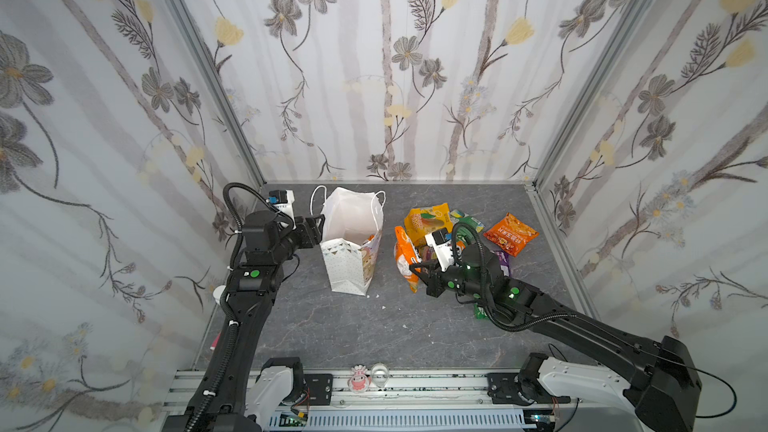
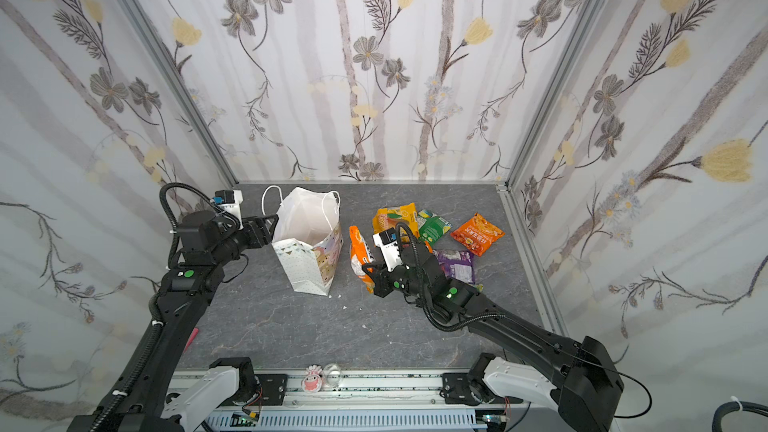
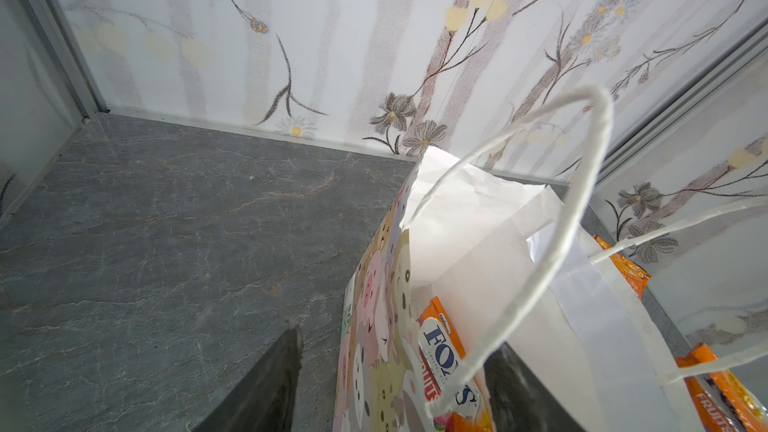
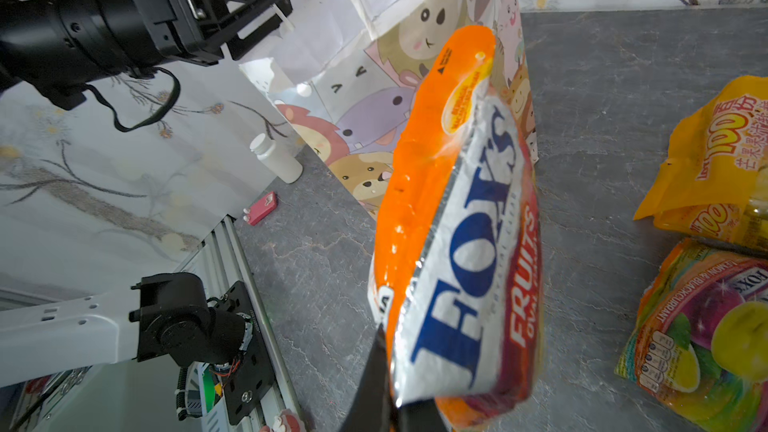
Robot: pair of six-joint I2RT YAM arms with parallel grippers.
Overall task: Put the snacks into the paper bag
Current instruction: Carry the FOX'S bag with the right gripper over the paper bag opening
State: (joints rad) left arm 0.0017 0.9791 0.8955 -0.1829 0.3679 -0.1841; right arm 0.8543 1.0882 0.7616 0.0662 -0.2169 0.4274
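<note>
The tall white cartoon-printed paper bag (image 1: 349, 268) is stood upright on the grey counter (image 1: 332, 326), its left wall straddled by the open left hand (image 1: 318, 228), seemingly to brace the mouth wide. An orange glossy FOX'S packet (image 1: 402, 257) is pinched by the closed right hand (image 1: 417, 270) and held upright just beside the bag's right face, not yet over its mouth.

The paper bag (image 1: 348, 268) stands with its mouth open upward; one cord handle (image 3: 582, 209) arches over the opening, and the left gripper (image 1: 319, 226) straddles the wall nearest its arm, jaws apart; the strip of grey tabletop (image 1: 374, 326) between bag and snack pile (image 1: 432, 220) is occupied by the right gripper (image 1: 417, 268) clamping an upright FOX'S packet (image 1: 401, 243); the tabletop nearer the arm bases is unobstructed.
</note>
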